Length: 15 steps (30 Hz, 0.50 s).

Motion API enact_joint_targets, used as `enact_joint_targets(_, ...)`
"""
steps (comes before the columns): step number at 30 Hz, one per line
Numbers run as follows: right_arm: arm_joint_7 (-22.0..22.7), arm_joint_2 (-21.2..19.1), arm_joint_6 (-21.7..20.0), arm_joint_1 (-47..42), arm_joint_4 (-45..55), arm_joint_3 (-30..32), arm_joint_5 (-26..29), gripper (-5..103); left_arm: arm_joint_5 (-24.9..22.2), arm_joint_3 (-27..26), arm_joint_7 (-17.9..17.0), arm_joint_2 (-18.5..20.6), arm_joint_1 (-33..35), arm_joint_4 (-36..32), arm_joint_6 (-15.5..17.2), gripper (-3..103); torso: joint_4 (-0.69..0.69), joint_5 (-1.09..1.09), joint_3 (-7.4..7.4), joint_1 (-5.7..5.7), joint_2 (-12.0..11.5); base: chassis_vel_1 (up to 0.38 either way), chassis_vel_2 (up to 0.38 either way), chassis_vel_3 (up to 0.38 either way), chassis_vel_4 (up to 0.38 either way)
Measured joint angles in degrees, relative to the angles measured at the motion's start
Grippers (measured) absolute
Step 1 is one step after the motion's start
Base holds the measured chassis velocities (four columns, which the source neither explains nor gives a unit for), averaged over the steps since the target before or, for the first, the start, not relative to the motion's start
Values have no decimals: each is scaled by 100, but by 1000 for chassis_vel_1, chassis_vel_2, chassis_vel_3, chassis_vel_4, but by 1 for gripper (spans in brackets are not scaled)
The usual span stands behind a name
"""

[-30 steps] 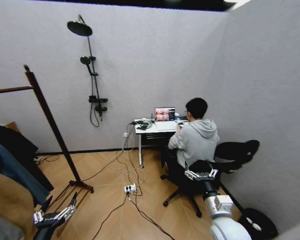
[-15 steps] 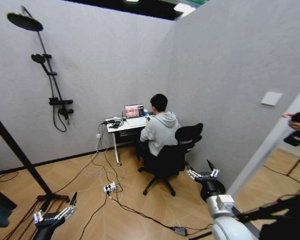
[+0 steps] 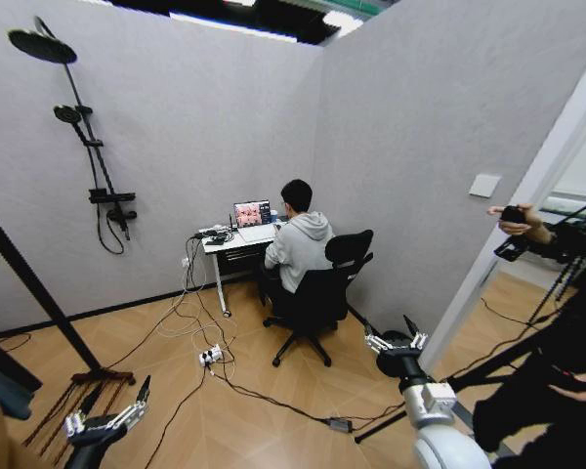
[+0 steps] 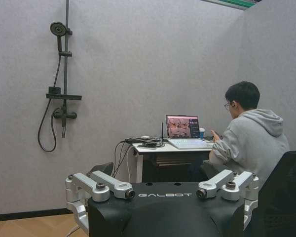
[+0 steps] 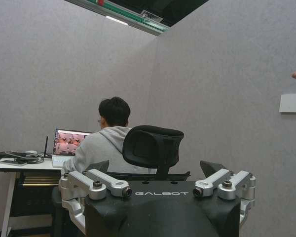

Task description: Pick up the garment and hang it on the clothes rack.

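The wooden floor (image 3: 273,410) runs to two grey walls meeting in a corner, where a white desk (image 3: 236,241) stands with an open laptop (image 3: 253,213) on its top and a person seated at it in a black office chair (image 3: 324,288). A shower fitting (image 3: 83,137) is mounted on the left wall. The clothes rack (image 3: 34,293) shows at the head view's left edge as one dark slanting upright, its foot resting on the floor. A dark fabric edge (image 3: 5,386) at the lower left corner may be the garment; this cannot be confirmed. Cables and a power strip (image 3: 212,356) lie on the floor before the desk. The left gripper (image 3: 105,422) is held low near the rack's foot, fingers spread, holding nothing. The right gripper (image 3: 395,340) is held low beside the chair, fingers likewise spread and empty.
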Motion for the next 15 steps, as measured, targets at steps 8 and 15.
enact_joint_targets(8,-15,9,3,35,-55,-112,-27,100,0,0,0,0,0,0,0,100,0,-1,-1,-2,1,194,-196,-170,202)
enact_joint_targets(15,-19,65,-23,88,-68,-270,-108,100,0,0,0,0,0,0,0,100,0,-1,0,0,0,221,-131,-150,197)
